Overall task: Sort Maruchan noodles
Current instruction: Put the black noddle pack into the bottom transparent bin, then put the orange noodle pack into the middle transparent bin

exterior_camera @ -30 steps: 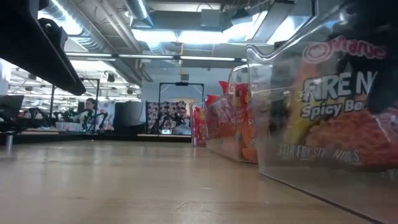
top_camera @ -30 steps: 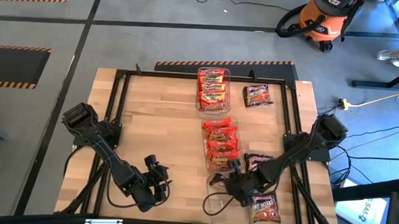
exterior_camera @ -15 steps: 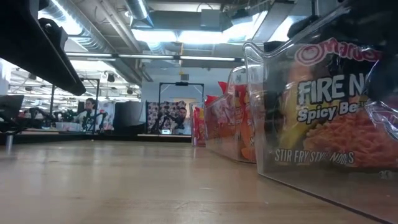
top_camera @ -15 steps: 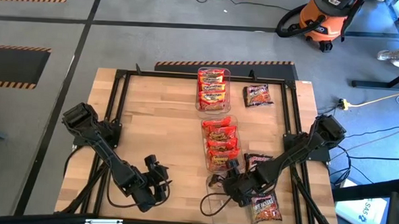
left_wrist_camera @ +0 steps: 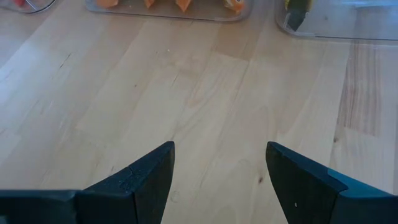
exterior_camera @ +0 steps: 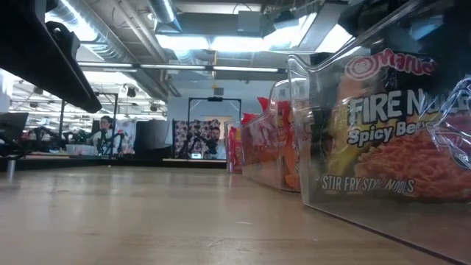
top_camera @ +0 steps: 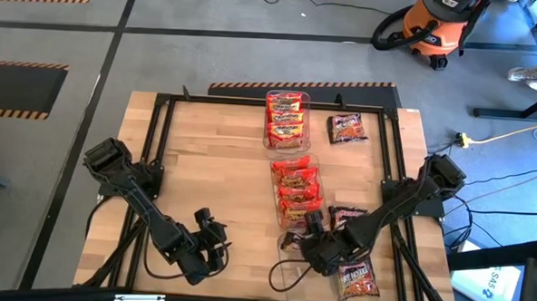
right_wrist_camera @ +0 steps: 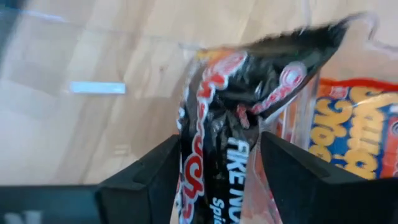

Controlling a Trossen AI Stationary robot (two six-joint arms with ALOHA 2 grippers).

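right gripper has released black noodle packet in clear bin.

A black packet with red-and-white lettering, orange-red packets in a clear bin, on the pale wood-grain worktop.

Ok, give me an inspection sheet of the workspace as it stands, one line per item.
Surface: wooden table, bare on the left arm's side.
Job's things: red packets in far bin; orange packets in middle bin; three black packets loose, at.
Clutter: nothing seen.
Grippers: right pincer part open around released black Fire noodle packet in near bin; left pincer open over bare wood.
Cables: yellow cord on floor.
Surroundings: orange shop vacuum; a person at distant desks.
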